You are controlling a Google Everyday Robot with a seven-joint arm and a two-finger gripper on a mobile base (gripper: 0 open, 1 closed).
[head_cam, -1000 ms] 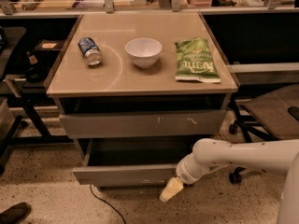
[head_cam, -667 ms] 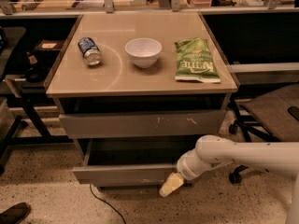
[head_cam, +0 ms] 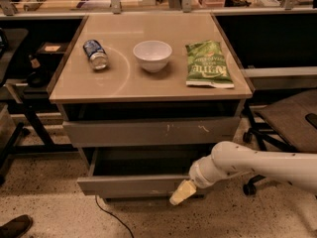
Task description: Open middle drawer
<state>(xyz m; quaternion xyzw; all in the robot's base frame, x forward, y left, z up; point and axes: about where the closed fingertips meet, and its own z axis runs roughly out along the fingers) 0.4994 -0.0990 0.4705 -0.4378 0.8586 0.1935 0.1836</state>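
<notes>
The middle drawer (head_cam: 130, 185) is the wide, shallow grey drawer low in the cabinet. It stands pulled out a good way, and its dark inside (head_cam: 143, 161) shows above its plain front. My gripper (head_cam: 181, 193), with pale yellow tips, is at the right end of that drawer front, against its lower edge. The white arm (head_cam: 247, 163) reaches in from the right. Above the open drawer sits the taller grey drawer front with white scratch marks (head_cam: 151, 131), which is pulled out a little.
On the tan cabinet top (head_cam: 114, 81) lie a tipped blue can (head_cam: 95, 54), a white bowl (head_cam: 152, 55) and a green chip bag (head_cam: 207, 65). An office chair (head_cam: 285, 125) stands at the right. A cable (head_cam: 106, 213) runs on the speckled floor, and a shoe (head_cam: 15, 226) is at the lower left.
My gripper has risen slightly along the right end of the drawer front. The drawer stands about as far out as before.
</notes>
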